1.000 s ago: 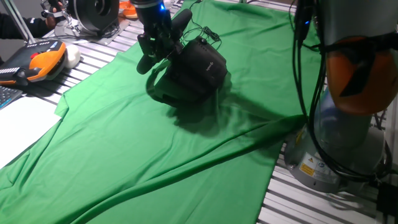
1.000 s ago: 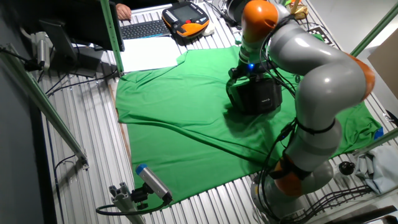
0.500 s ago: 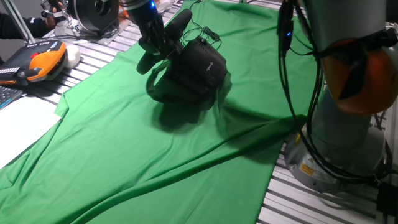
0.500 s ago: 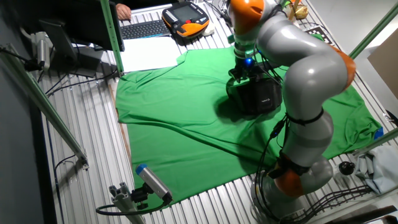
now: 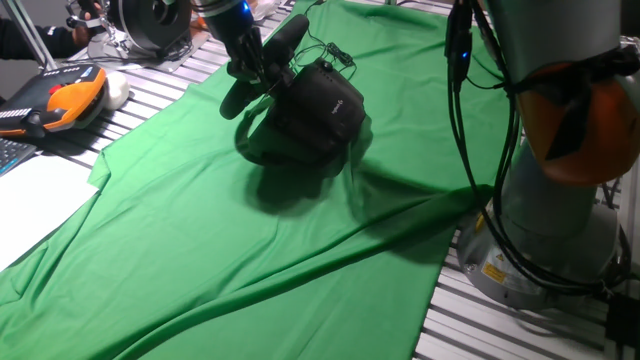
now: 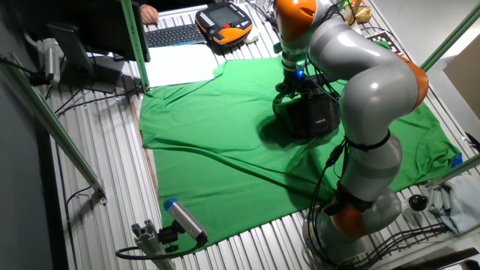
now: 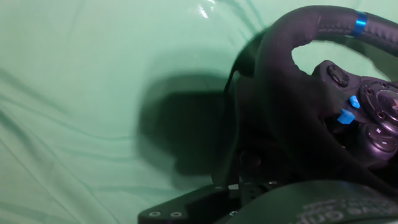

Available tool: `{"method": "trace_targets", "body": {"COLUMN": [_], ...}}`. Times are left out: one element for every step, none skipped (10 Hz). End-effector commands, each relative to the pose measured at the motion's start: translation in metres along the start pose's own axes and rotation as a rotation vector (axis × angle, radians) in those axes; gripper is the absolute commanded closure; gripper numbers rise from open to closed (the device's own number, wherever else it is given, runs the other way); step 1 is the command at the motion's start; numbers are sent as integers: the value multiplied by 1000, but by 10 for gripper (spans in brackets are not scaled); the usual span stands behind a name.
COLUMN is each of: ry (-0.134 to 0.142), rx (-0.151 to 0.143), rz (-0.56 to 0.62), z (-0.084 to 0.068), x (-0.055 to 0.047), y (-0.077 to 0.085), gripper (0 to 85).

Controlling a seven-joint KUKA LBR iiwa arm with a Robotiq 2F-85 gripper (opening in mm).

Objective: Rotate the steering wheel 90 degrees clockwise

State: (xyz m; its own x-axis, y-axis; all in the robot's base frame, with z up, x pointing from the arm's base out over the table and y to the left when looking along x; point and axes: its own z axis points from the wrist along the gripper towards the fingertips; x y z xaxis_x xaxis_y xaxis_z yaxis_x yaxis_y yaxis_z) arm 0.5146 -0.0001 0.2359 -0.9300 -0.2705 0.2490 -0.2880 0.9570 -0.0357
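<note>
Black steering wheel [image 5: 262,62] — right against the tool [image 5: 252,68].

The gripper [image 5: 250,68] sits at the steering wheel [image 5: 262,72] rim on the green cloth [image 5: 200,250].

Green cloth [image 5: 200,230] lies bare in front of and beside the steering wheel [image 5: 262,62]; approach from there is unobstructed. Behind the wheel its black base [image 5: 318,112] blocks passage, cables [image 5: 335,52] trailing off it. Orange pendant [image 5: 60,100] and ring device [image 5: 150,22] sit well apart, off the cloth.
</note>
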Motion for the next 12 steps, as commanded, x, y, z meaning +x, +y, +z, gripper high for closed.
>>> {"method": "trace_targets", "body": {"ry": [0,0,0,-5,-11,-14,-14,-14,-14,-17,-17,-18], "rx": [0,0,0,0,0,1,1,1,1,2,2,2], "rz": [1,1,11,33,51,57,57,57,55,45,41,35], "z": [0,0,0,0,0,0,0,0,0,0,0,0], "x": [0,0,0,0,0,0,0,0,0,0,0,0], "y": [0,0,0,0,0,0,0,0,0,0,0,0], "gripper": [850,850,850,850,850,850,850,850,850,850,850,850]}}
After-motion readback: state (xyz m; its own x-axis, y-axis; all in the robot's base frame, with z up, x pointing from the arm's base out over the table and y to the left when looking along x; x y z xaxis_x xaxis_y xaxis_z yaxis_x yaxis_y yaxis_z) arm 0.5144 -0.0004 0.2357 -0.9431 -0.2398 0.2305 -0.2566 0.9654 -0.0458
